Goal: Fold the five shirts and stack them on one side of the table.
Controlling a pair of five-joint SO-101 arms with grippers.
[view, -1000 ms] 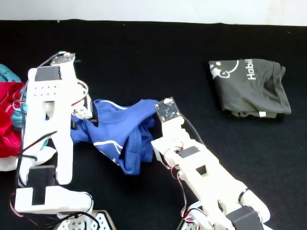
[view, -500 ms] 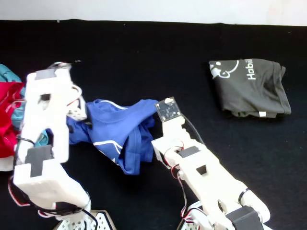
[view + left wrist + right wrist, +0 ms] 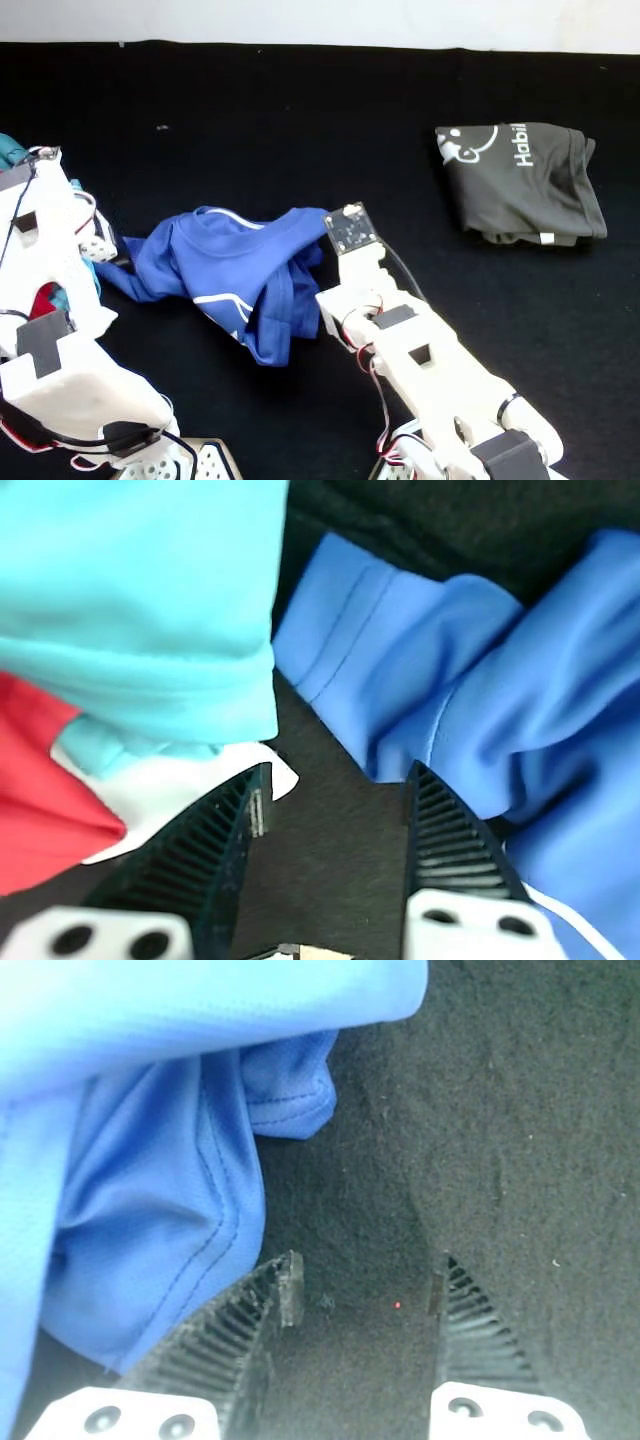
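**Both grippers open beside the crumpled blue shirt**

The left gripper [image 3: 338,772] is seen with its fingers spread apart. Nothing is gripped, and bare black table [image 3: 300,110] shows between them. The blue shirt [image 3: 235,275] lies against the outer side of one finger, and a hemmed edge of it lies just ahead of the fingertips. On the other finger's side a teal shirt [image 3: 130,590], a red shirt [image 3: 40,825] and a piece of white cloth [image 3: 165,792] are bunched together, with the white cloth just beside that fingertip.

The right gripper [image 3: 368,1262] is likewise held open over bare table. Folds of the blue shirt are draped beside and ahead of one finger, and nothing is clasped. A folded black shirt [image 3: 520,180] lies well apart from both grippers, beyond the right gripper and away from the blue shirt.
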